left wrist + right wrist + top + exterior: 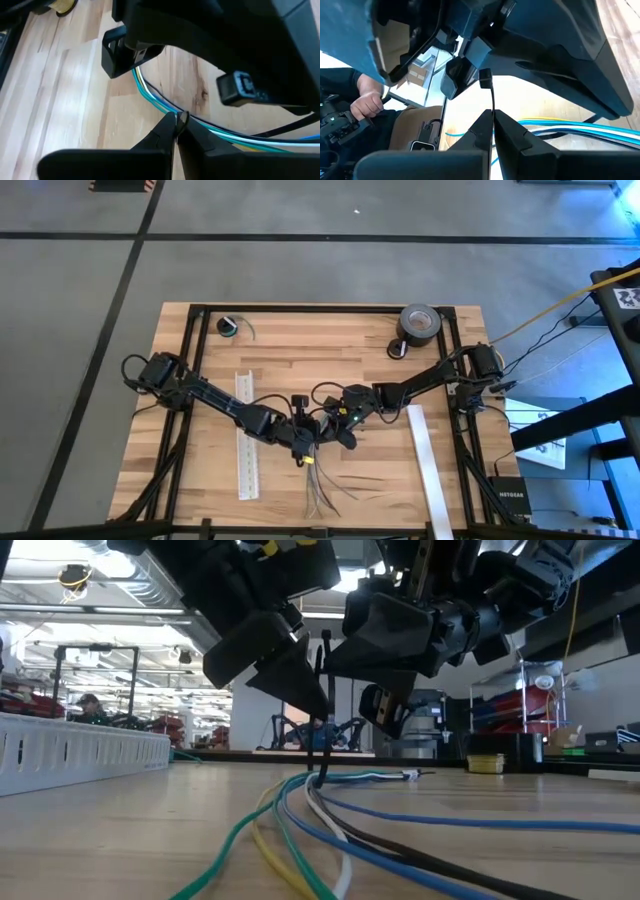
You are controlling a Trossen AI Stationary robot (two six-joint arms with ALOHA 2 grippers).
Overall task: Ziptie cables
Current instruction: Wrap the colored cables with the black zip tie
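High view: both arms are meeting over the middle of the wooden table (300,350); the left gripper (301,452) is sitting at about 6 o'clock from the centre, the right gripper (343,436) just beside it at 3 o'clock; the cables (322,490) are fanning out toward 6 o'clock below them; a white slotted strip (246,440) is lying at 9 o'clock, a tape roll (420,323) at 1 o'clock
Low view: the cables (330,825) are running across the table; a thin black ziptie (322,710) is standing upright on them between the two grippers
Left wrist view: the left gripper (177,119) is showing its fingers pressed together, tips at the cables (210,127)
Right wrist view: the right gripper (492,116) is pinching the ziptie (491,95), which is rising straight up; the cables (580,127) are lying beside it; a person's hand (367,105) is showing beyond the table
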